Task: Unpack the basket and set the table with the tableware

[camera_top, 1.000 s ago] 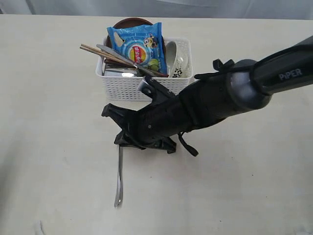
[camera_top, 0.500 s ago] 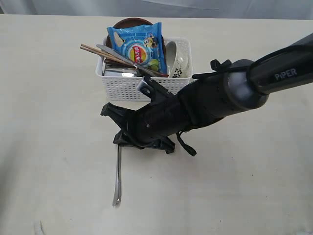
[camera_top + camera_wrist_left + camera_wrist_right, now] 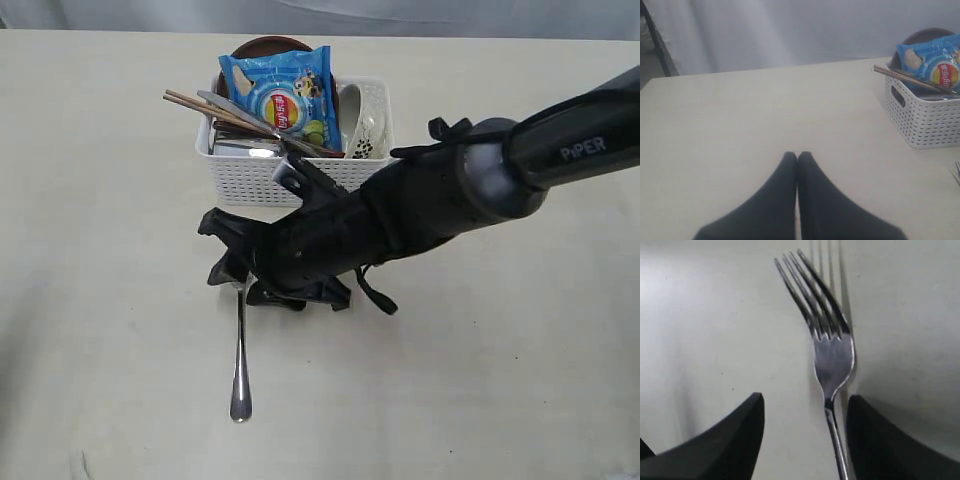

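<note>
The slim silver metal fork (image 3: 240,360) lies flat on the pale cream worktop (image 3: 480,380), just in front of the white perforated plastic basket (image 3: 300,180), handle pointing away from it. The right gripper (image 3: 240,285) straddles its tine end with jaws spread, pinching nothing. The left gripper (image 3: 797,157) sits well apart, its jaws pressed together.

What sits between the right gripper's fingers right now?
The fork lies on the table between the open jaws of the right gripper, nearer one side; the right wrist view shows it clearly.
</note>
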Controlling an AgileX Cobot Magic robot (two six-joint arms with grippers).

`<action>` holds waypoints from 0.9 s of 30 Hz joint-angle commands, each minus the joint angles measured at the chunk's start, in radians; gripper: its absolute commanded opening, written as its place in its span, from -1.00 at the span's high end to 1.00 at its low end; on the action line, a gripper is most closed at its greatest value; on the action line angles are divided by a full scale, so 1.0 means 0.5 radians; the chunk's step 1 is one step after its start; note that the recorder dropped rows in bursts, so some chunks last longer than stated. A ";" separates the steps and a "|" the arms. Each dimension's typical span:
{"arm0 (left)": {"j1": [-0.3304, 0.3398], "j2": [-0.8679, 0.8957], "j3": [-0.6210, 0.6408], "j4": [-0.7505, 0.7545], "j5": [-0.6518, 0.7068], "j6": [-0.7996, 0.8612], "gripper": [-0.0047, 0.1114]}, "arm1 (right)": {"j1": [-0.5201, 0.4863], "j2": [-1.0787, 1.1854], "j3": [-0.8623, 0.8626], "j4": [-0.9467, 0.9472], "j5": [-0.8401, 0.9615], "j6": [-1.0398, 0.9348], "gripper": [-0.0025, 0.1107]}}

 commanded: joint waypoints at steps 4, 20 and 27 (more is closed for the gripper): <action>-0.009 -0.006 0.005 0.001 -0.021 0.003 0.92 | -0.127 -0.174 -0.092 -0.304 0.057 0.030 0.09; -0.009 -0.006 0.005 0.001 -0.021 0.003 0.92 | -0.245 -0.216 -1.088 -3.007 0.102 1.051 0.37; -0.009 -0.006 0.005 0.001 -0.021 0.003 0.92 | -0.255 0.272 -1.648 -3.258 0.656 1.111 0.23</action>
